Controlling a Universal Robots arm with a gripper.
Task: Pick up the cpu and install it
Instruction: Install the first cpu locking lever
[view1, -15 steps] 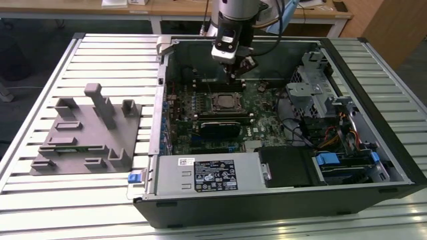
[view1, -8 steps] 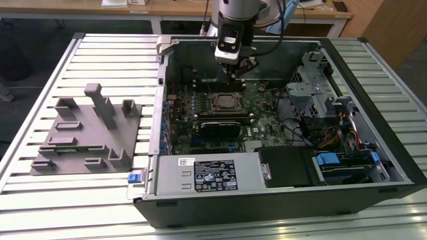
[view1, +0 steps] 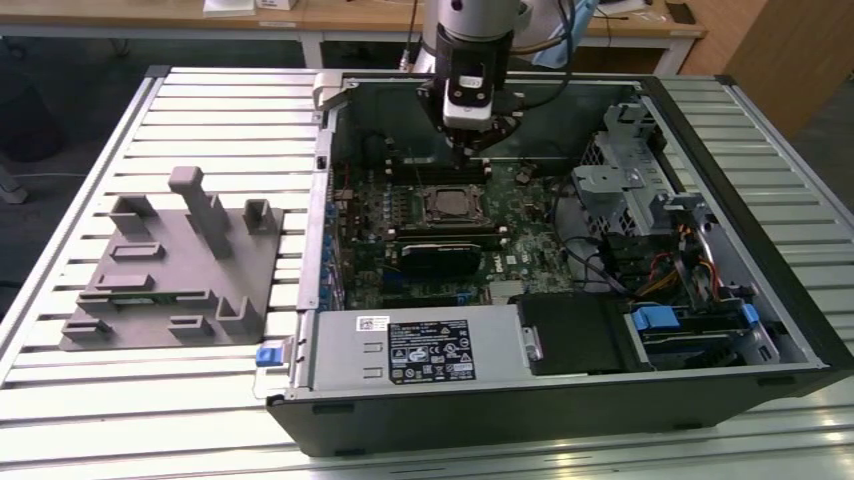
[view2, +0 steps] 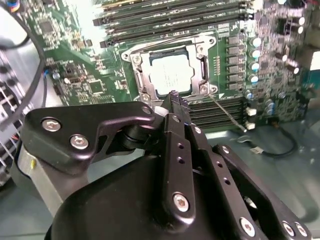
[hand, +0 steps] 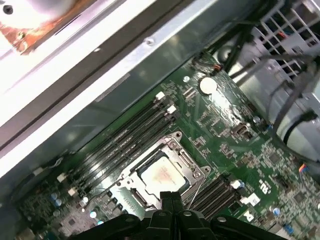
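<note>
Cpu (view2: 171, 75) is sitting flat inside the metal-framed socket (view2: 137, 70) on the motherboard (hand: 235, 150), silvery face up, and you can see it in both wrist views (hand: 161, 175). Gripper (view2: 175, 98) is hovering right above the socket's edge, fingers (view2: 176, 107) pressed together with nothing pinched between them, so it's not touching the chip. In the exterior view the gripper (view1: 470, 150) is hanging over the far part of the open computer case (view1: 561, 400), just past the socket (view1: 449, 203). The case is lying on its side on a slatted table (view1: 134, 400), holding the motherboard, a power supply box (view1: 414, 345) and a drive cage (view1: 627, 180). A grey plastic fixture (view1: 174, 270) is sitting on the table beside the case, toward the exterior view's left.
</note>
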